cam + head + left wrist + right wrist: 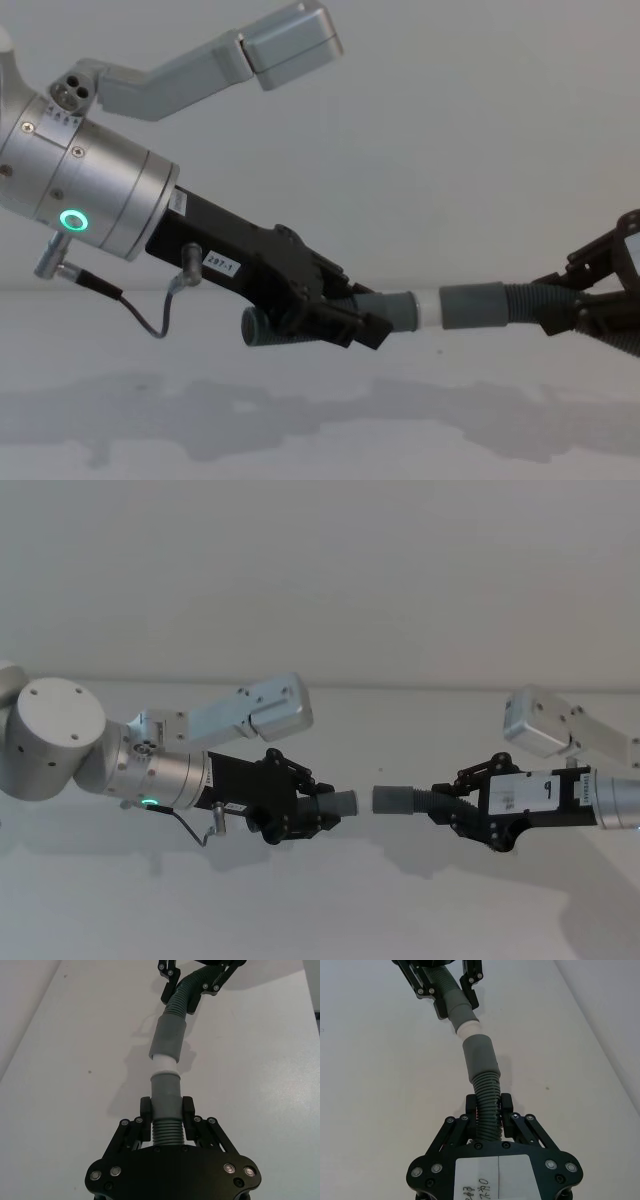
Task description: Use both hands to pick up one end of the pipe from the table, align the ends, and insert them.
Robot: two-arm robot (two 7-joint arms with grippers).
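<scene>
This looks like a robot test bench or lab rather than a home or shop. A plain white matte surface [320, 920] runs wide in every view, bare apart from faint grey shadows and a few small specks, and it meets a blank pale wall [320, 570] behind. The visible hardware is machine gear: a silver cylindrical arm [90, 190] with a glowing green ring light [72, 219], a thin cable and printed labels.

A plain pale wall [320, 570] rises behind the surface, under soft even light.
</scene>
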